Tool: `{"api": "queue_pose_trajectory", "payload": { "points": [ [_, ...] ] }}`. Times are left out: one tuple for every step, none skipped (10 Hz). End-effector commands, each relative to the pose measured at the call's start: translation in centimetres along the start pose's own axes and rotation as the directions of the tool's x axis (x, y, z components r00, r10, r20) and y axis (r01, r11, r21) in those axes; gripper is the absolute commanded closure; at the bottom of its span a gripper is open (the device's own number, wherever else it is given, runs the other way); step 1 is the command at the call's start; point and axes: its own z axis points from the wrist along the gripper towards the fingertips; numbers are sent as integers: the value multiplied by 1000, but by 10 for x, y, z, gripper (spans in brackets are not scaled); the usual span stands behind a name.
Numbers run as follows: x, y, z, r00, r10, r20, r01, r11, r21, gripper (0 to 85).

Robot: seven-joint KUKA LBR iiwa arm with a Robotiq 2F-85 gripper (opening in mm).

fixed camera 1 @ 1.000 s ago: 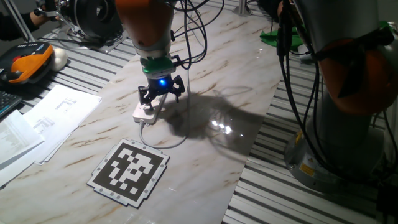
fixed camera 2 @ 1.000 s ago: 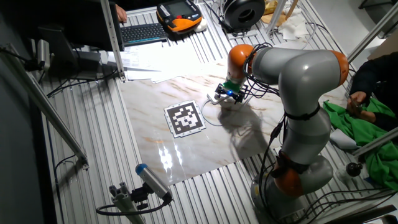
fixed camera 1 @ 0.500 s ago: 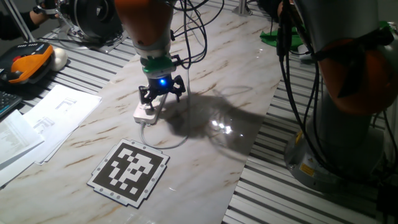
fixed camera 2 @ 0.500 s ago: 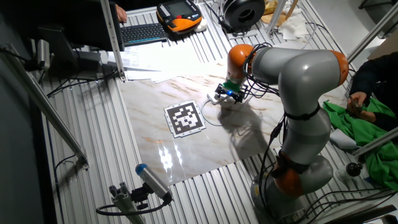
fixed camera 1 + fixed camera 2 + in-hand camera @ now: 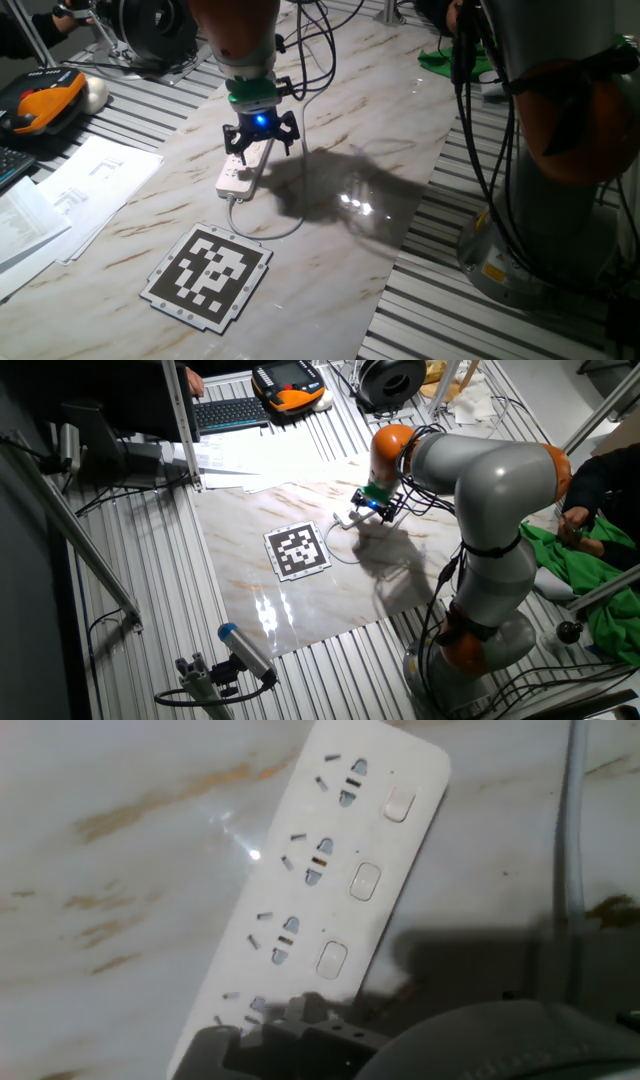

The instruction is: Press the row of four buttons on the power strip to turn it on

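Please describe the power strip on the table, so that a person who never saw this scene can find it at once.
Look at the marble table and find the gripper with its blue light. Directly beneath it lies the power strip, a long white bar with a thin cable. Unlike the nearby black-and-white marker board, it is plain white, with socket holes and buttons.

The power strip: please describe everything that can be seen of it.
The power strip is a long, flat bar of white plastic with rounded corners. It lies flat on the marble-patterned table. The hand view shows groups of dark socket holes, each beside a white button; three buttons are visible. The gripper is above it.
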Motion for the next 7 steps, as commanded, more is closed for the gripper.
{"api": "queue_pose_trajectory", "payload": {
  "points": [
    [-2, -1, 0, 995, 101, -2, -101, 995, 0, 0],
    [-5, -2, 1, 994, 113, -3, -113, 994, 0, 0],
    [-8, -2, 1, 993, 121, -4, -121, 993, 1, 0],
    [-12, -2, 0, 992, 127, -14, -127, 992, 2, 0],
    [-18, -3, 0, 991, 130, -13, -130, 992, 7, 0],
    [-22, -3, 1, 991, 134, -9, -134, 991, 3, 0],
    [-23, -5, 5, 990, 137, -5, -137, 991, -1, 0]
  ]
}}
